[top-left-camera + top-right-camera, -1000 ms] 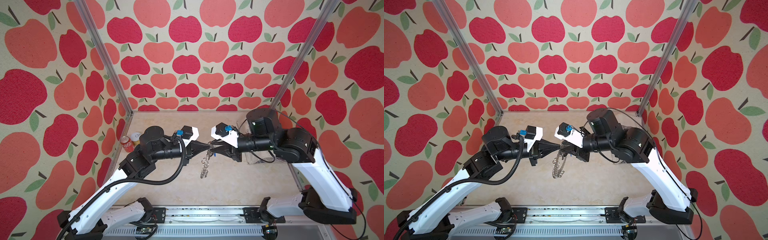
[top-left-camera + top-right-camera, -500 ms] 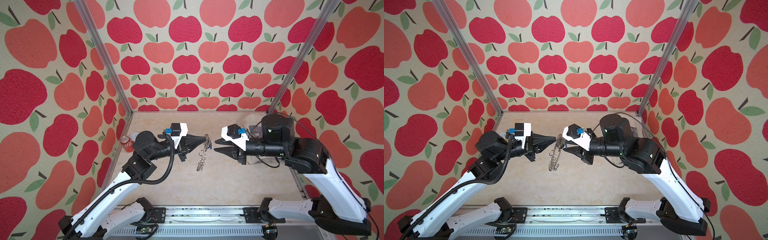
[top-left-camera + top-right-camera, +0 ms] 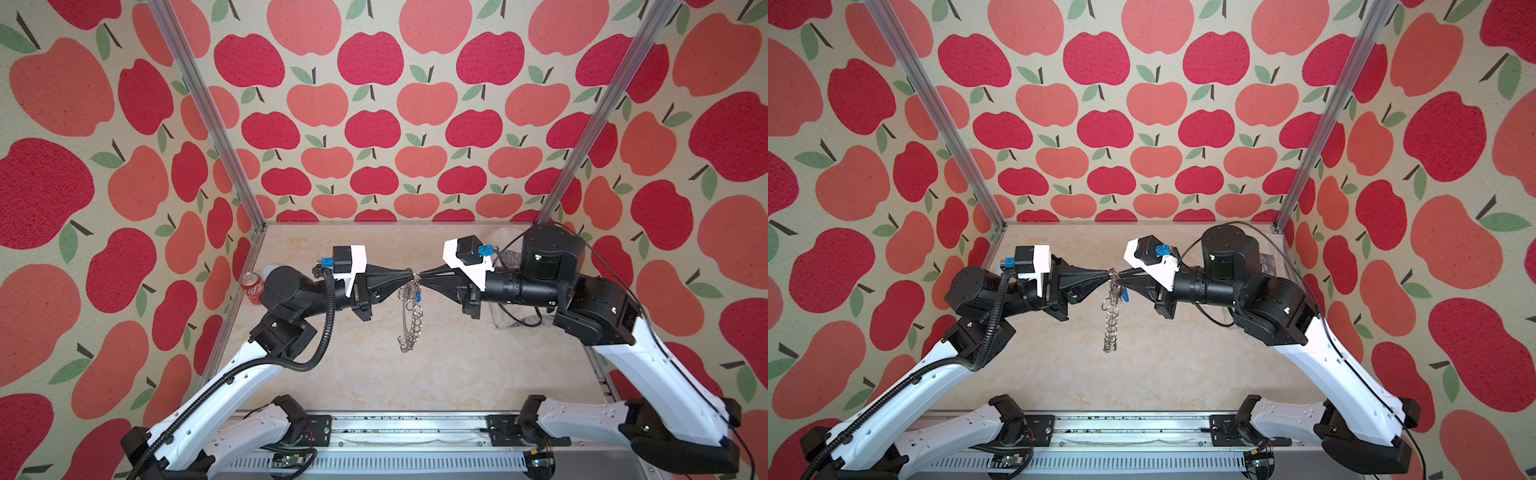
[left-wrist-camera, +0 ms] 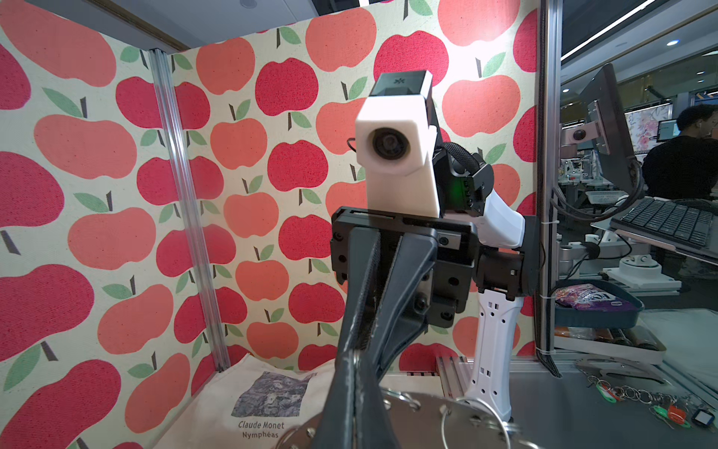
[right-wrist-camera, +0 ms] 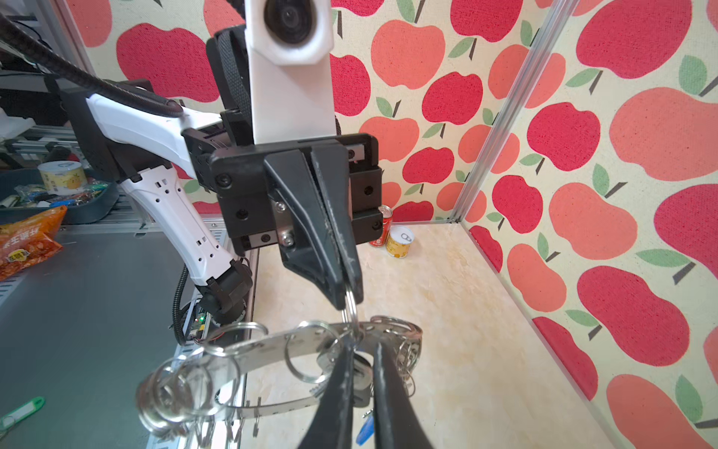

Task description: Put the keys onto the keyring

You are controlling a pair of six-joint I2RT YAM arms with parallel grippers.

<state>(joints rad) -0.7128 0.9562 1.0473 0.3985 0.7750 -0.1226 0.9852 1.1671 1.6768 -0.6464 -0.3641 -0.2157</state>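
Note:
The keyring (image 3: 409, 320) (image 3: 1111, 328), a silver disc fringed with wire rings, hangs edge-on above the table's middle. My left gripper (image 3: 412, 274) (image 3: 1109, 273) (image 4: 355, 355) is shut on a wire ring at the disc's top rim. One of the keys, marked by its blue tag (image 3: 417, 296) (image 5: 365, 429), dangles just under that rim. My right gripper (image 3: 421, 275) (image 3: 1120, 275) (image 5: 363, 344) meets the left one tip to tip at the rim. Its fingers stand a narrow slit apart with grey metal in the slit. Whether they pinch it does not show.
A red soda can (image 3: 252, 286) and a yellow tin (image 5: 400, 241) stand by the left wall. A cream cloth bag (image 4: 272, 396) with a printed picture lies at the back right under my right arm. Loose tagged keys (image 4: 641, 400) lie outside the cell.
Half a second ago my grippers were apart. Now the right one has come back to the keyring's top and its jaws have narrowed. The left one shifted a little leftward, holding the keyring's top almost in place.

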